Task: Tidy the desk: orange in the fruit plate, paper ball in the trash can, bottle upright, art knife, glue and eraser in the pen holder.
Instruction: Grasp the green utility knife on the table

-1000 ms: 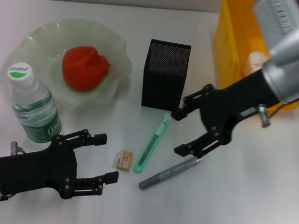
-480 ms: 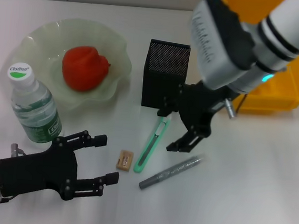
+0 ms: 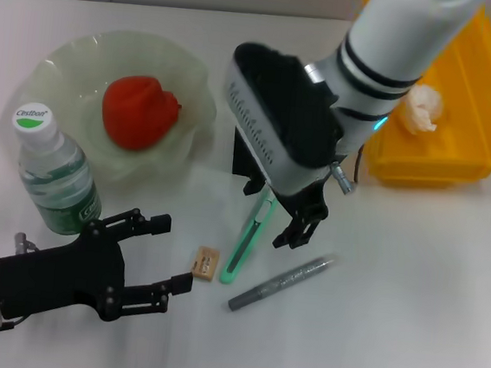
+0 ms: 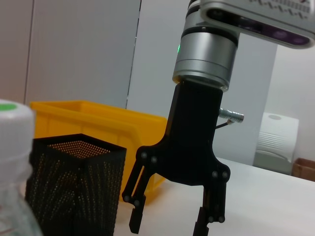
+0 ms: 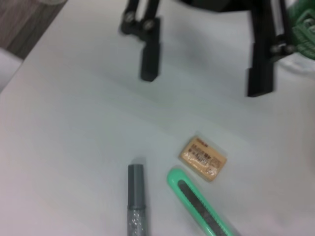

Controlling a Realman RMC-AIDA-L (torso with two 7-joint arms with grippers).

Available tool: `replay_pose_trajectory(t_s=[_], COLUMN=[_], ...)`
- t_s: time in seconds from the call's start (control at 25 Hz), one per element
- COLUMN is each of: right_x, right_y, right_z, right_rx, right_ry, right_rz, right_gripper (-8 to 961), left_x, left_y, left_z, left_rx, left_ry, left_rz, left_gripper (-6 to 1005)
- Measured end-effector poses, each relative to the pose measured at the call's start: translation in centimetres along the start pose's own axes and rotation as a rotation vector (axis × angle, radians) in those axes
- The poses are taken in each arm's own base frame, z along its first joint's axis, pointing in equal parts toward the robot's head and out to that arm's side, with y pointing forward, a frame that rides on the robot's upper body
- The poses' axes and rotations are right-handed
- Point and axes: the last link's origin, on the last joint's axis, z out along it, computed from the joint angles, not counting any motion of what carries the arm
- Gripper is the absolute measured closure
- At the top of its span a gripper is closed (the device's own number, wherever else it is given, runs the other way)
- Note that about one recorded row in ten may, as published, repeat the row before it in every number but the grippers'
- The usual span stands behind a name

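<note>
R end effector (image 3: 279,213) fingers apart over art knife (image 3: 249,239); L end effector (image 3: 166,253) apart nr eraser (image 3: 206,263).

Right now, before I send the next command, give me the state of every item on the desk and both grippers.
orange: in the fruit plate
bottle: upright, capped
paper ball: in the yellow bin
art knife: flat on desk
eraser: flat on desk
glue stick: flat on desk
pen holder: upright
right gripper: open, above the art knife
left gripper: open, beside the eraser
</note>
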Motion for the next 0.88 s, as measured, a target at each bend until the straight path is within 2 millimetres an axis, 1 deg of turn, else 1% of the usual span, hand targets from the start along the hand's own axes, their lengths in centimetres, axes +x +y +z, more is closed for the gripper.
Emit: replay_pose_trajectory(t_s=[0.04, 0.28, 0.36, 0.44, 0.52, 0.64, 0.88], right_x=[-0.5, -1.5, -2.4, -2.7, -3.3, -3.9, -4.0], right_y=[-0.2, -0.4, -0.2, -0.1, 0.1, 0.4, 0.3], right_z=[0.1, 0.5, 0.9, 1.1, 1.4, 1.6, 1.8], right_rx=[-0.005, -0.013, -0.029, -0.033, -0.038, -0.045, -0.037], right_ry=[0.033, 0.099, 0.121, 0.129, 0.158, 0.169, 0.175], right_rz=[-0.043, -0.14, -0.206, -0.223, -0.285, -0.335, -0.379], right_gripper=[163, 162, 162, 162, 162, 163, 166], left_x=[0.0, -0.1, -0.1, -0.1, 0.0, 0.0, 0.0], left_y=[0.0, -0.1, -0.1, -0.1, -0.2, -0.2, -0.2], left_z=[0.0, 0.0, 0.1, 0.1, 0.1, 0.2, 0.1], left_rx=[0.0, 0.009, 0.009, 0.011, 0.016, 0.017, 0.023], left_ry=[0.0, -0.002, -0.002, -0.001, 0.004, 0.008, 0.012], left_rz=[0.0, -0.003, -0.004, -0.011, -0.02, -0.025, -0.026], left_gripper=[156, 157, 157, 157, 157, 157, 158])
